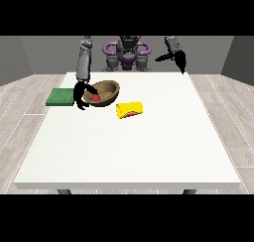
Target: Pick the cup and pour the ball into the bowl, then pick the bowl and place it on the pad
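Note:
A brown bowl (107, 91) is tilted on the table, its left rim lowered, with a red ball (95, 96) inside near that rim. The hand at the view's left (80, 94) has its fingers curled round the bowl's left rim. A yellow cup (130, 109) lies on its side just right of and in front of the bowl. A green pad (61, 96) lies flat at the table's left edge, just left of that hand. The hand at the view's right (180, 60) hangs raised above the table's far right corner, holding nothing.
The white table (134, 151) stretches wide towards the camera in front of the objects. The robot's torso (127, 55) stands behind the far edge.

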### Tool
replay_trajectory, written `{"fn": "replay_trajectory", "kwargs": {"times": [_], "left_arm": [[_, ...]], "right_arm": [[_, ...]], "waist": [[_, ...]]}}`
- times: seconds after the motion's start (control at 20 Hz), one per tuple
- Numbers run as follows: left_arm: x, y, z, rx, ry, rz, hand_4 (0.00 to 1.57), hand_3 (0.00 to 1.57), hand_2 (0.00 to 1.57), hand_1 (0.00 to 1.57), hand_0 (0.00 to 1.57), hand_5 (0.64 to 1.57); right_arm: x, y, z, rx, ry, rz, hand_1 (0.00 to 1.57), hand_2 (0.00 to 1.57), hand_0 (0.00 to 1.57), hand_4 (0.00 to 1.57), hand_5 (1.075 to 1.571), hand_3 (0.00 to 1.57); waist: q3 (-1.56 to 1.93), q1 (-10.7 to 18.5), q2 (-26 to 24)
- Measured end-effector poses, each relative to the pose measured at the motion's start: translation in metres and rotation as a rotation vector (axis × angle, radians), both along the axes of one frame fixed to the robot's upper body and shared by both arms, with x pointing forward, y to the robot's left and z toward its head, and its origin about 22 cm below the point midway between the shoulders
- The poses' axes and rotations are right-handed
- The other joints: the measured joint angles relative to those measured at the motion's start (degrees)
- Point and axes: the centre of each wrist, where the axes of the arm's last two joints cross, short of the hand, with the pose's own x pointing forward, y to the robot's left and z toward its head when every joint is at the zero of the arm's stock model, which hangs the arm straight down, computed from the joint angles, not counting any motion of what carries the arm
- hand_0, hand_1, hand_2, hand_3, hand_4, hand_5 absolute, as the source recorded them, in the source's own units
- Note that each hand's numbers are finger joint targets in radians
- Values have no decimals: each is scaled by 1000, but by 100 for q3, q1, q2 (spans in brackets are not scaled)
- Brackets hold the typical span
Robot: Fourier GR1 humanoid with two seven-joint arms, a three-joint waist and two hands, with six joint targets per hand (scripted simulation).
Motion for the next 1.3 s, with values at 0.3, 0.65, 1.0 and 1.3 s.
{"fn": "replay_trajectory", "kwargs": {"times": [0.3, 0.65, 1.0, 1.3], "left_arm": [[1, 0, -10, -4, 45, -35, 934, 0, 0, 0, 0, 1436], [-2, 39, -59, -46, 213, 73, 998, 0, 0, 0, 0, 1411], [-20, 74, -93, -56, 321, 179, 997, 0, 0, 0, 0, 1414], [-20, 83, -90, -69, 268, 187, 1096, 0, 0, 0, 0, 1448]], "right_arm": [[-3, -5, 0, -215, 169, -113, 1571, 1571, 1571, 892, 1567, 1179], [20, 23, 16, -245, 450, -91, 1571, 1571, 1571, 806, 1565, 889], [37, 14, 53, -231, 555, -44, 1571, 1571, 1571, 787, 1570, 750], [31, -33, 77, -229, 518, -54, 1571, 1571, 1571, 878, 1570, 217]], "waist": [[5, 242, -246], [161, -335, -1162], [200, -947, -1833], [211, -1034, -1441]]}}
